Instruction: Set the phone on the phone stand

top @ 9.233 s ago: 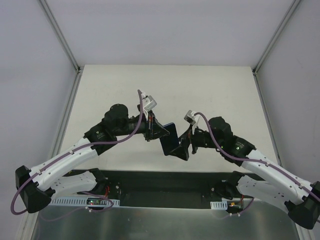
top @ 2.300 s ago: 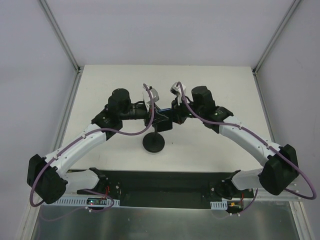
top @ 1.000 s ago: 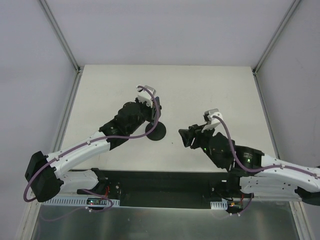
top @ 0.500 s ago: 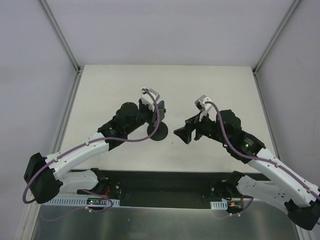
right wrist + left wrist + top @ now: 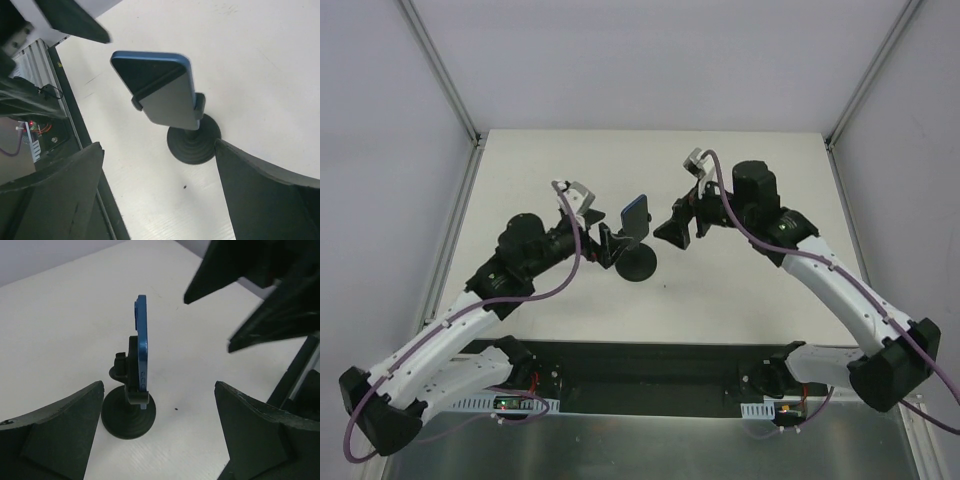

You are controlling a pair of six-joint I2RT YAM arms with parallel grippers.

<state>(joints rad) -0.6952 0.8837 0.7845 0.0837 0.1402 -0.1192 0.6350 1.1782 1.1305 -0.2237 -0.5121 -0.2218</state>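
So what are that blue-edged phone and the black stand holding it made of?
Phone: glossy face, likely glass, since it mirrors grey light; the blue rim looks like smooth metal or plastic. Phone stand: matte black, probably plastic or rubber, with ridged rings on its round base.

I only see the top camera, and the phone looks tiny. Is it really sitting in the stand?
Observer: Yes. In the left wrist camera the phone stands nearly upright, edge-on, in the holder atop the phone stand.
Operator: Is anything squeezing it?
Observer: No. The left jaws are spread wide, well clear of it.
Operator: What holds it up?
Observer: The right wrist camera shows the holder's small clips hugging both of its long edges.
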